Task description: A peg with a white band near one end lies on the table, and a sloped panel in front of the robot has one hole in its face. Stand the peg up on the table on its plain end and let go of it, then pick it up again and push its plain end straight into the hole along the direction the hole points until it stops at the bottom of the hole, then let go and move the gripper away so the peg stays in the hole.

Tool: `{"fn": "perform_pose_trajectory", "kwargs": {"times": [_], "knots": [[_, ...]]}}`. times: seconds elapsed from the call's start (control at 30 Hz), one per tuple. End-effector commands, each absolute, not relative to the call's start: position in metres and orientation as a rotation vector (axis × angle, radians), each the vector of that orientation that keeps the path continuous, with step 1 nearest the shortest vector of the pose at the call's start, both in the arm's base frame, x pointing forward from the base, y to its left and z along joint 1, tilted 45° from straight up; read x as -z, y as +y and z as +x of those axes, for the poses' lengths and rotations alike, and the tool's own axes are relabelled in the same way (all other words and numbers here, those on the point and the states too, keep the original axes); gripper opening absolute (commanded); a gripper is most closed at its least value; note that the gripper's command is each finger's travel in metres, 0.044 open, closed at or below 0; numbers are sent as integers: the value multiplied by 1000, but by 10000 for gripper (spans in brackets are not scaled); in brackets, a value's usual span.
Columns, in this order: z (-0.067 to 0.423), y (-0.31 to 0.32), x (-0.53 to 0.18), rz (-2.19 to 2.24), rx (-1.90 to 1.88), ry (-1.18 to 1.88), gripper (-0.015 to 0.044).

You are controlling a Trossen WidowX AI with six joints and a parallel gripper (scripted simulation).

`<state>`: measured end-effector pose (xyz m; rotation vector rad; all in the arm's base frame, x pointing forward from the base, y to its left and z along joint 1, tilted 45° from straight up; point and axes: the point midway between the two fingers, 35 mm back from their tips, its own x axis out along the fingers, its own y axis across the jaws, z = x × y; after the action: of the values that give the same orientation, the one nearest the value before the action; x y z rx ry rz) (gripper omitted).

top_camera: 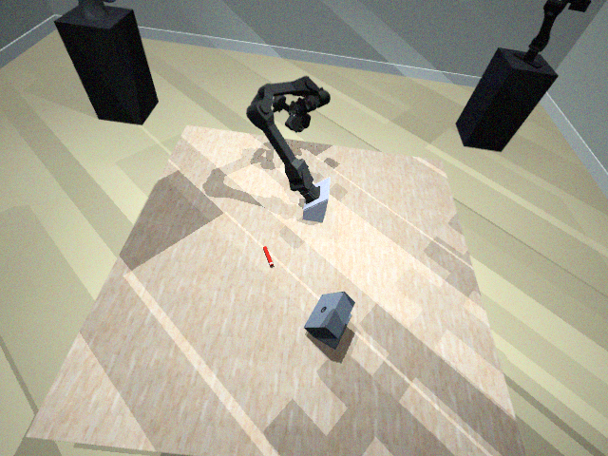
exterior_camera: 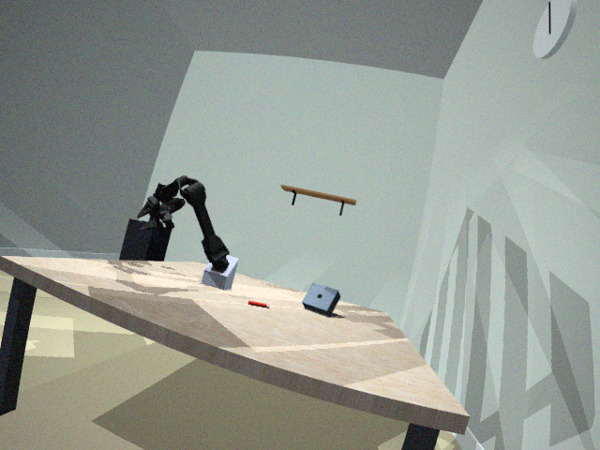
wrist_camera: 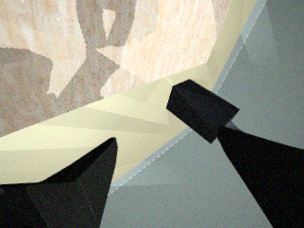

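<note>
Red peg (top_camera: 268,256) lying flat, sloped panel (top_camera: 329,317) near, jaws apart, raised.

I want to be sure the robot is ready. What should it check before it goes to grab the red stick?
1. Gripper open and holding nothing: ok, the fingers stand wide apart with only floor and table between them.
2. Red stick lying free on the table, nothing touching it: ok.
3. White band end known: ok, it is the end nearer the grey block.
4. Hole in the block's sloped face open: ok, nothing is in it.
5. Gripper above the stick: not ok, it is folded back high near the arm's base.
6. Stick seen by the wrist view: not ok.
</note>
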<state>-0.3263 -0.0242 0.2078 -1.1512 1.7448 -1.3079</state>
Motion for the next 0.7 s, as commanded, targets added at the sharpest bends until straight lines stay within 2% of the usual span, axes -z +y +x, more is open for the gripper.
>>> {"fn": "perform_pose_trajectory", "kwargs": {"times": [0.0,0.03,0.67], "knots": [[-326,-23,-207,-1149,1304,1751,426],[-326,-20,-206,-1144,1291,1768,440],[-276,115,-152,-836,695,2247,440]]}}
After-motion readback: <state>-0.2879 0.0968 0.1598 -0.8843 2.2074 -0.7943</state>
